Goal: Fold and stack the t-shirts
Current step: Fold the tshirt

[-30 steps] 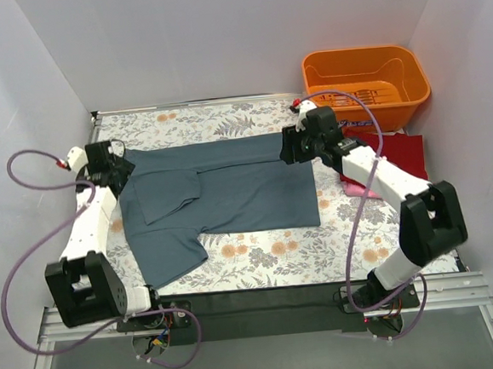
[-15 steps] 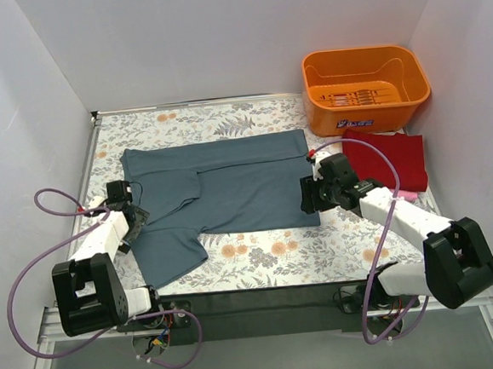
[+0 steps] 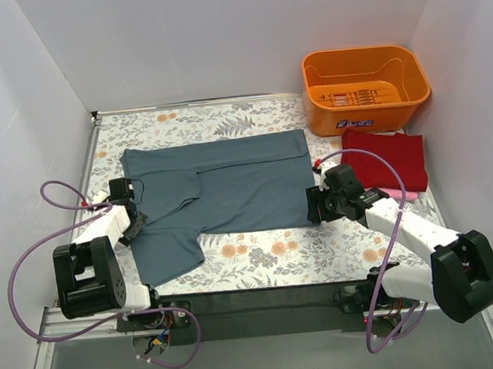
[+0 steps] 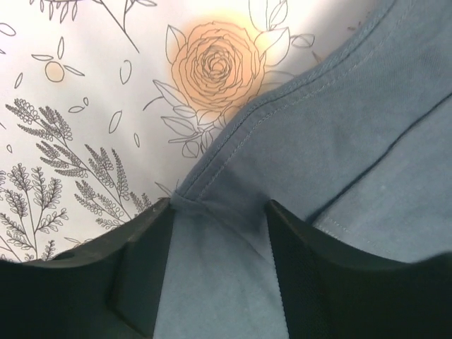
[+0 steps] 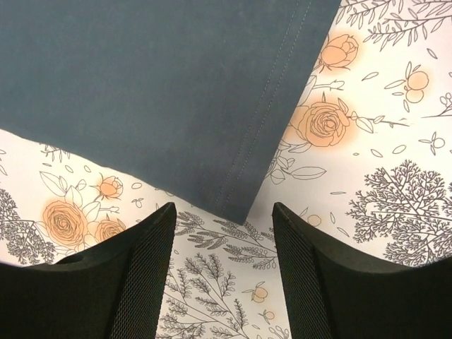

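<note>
1. The slate blue-grey cloth t-shirt [image 3: 230,190] lies spread flat on the floral-printed table [image 3: 261,264], with one sleeve folded inward.
2. The left gripper [image 4: 219,282], fingers apart, straddles the shirt's collar edge.
3. The right gripper [image 5: 222,282], likewise released, sits over the shirt's hem corner.
4. A folded dark red t-shirt [image 3: 390,158] lies beside the orange plastic basket [image 3: 395,115].

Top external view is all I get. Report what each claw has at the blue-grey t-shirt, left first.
Observer: In its wrist view the left claw stands open, the blue-grey t-shirt puckered between its fingers at a stitched edge.
Operator: Now the right.
Observer: The right claw is open too, nothing gripped.
Operator: Place the hem corner.
Observer: The hem corner lies flat on the floral tablecloth, pointing into the gap at that claw's fingertips.
</note>
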